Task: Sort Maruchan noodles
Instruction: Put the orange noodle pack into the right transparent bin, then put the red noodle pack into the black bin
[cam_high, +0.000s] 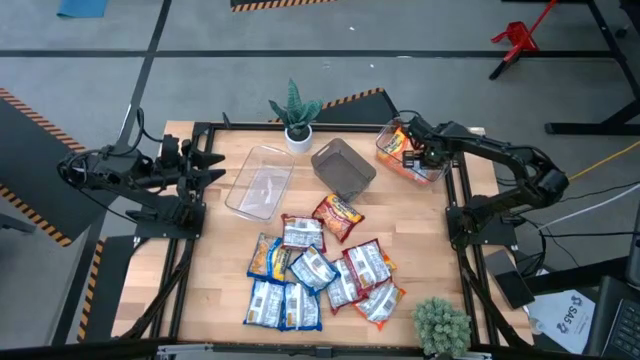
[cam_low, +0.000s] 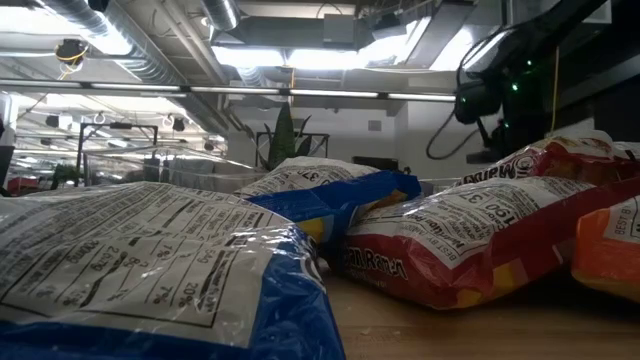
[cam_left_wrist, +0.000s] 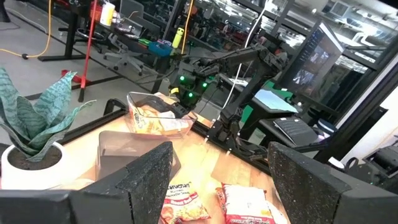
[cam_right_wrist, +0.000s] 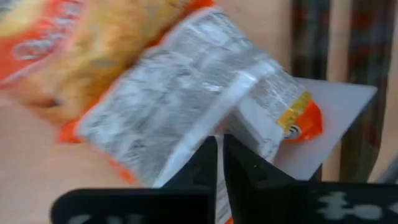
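Observation:
Several Maruchan packets (cam_high: 318, 270) in blue-yellow, red and orange wrappers lie heaped on the near middle of the table; the low view shows them close up (cam_low: 470, 235). More orange packets lie in a clear bin (cam_high: 408, 152) at the far right corner, also visible in the left wrist view (cam_left_wrist: 158, 118). My right gripper (cam_high: 410, 150) is over that bin, shut on nothing, above an orange packet with a white-silver panel (cam_right_wrist: 186, 106). My left gripper (cam_high: 207, 166) waits open at the table's left edge, its fingers (cam_left_wrist: 149, 177) touching nothing. My right gripper (cam_right_wrist: 221, 155) has no packet between its two fingers. The fingers point down into the clear bin. The packet is beneath the fingertips, by the other orange packets (cam_right_wrist: 74, 43); whether it rests on them I cannot tell.
A grey square bin (cam_high: 343, 168) stands far of the heap, and a clear bin (cam_high: 262, 182) with nothing in it stands left of that. One potted plant (cam_high: 295, 115) is at the far edge, another (cam_high: 440, 322) at the near right corner. Bare wood lies left of the heap.

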